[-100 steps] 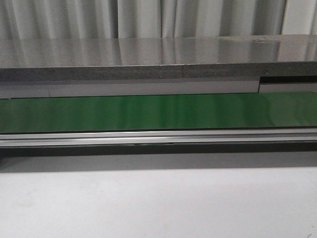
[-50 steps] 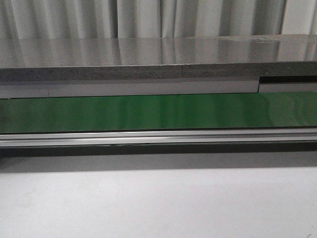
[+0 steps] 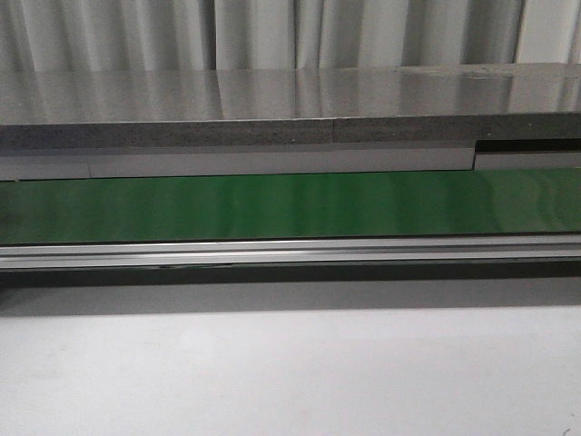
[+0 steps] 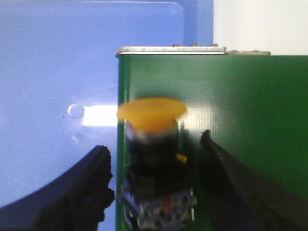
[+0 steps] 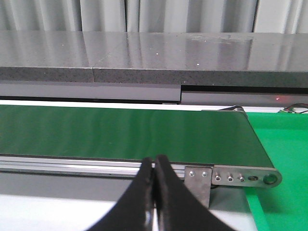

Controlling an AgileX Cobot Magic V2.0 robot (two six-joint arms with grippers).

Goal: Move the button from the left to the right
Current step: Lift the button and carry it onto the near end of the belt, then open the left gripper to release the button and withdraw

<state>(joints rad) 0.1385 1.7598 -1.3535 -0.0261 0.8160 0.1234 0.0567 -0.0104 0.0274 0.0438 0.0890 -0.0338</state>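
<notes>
The button [image 4: 153,144], with a round orange-yellow cap on a dark blocky base, shows only in the left wrist view. It stands on the green conveyor belt [image 4: 240,96] close to the belt's end. My left gripper [image 4: 155,142] is open, with one dark finger on each side of the button and a narrow gap at each. My right gripper [image 5: 155,159] is shut and empty, in front of the belt's near rail, near the belt's right end. Neither gripper nor the button shows in the front view.
A blue tray [image 4: 57,62] lies past the belt's end by the button. The belt [image 3: 290,204] runs across the front view behind a white table [image 3: 290,372], under a grey shelf [image 3: 272,109]. A metal bracket [image 5: 240,177] ends the belt, with a green surface [image 5: 284,139] beyond.
</notes>
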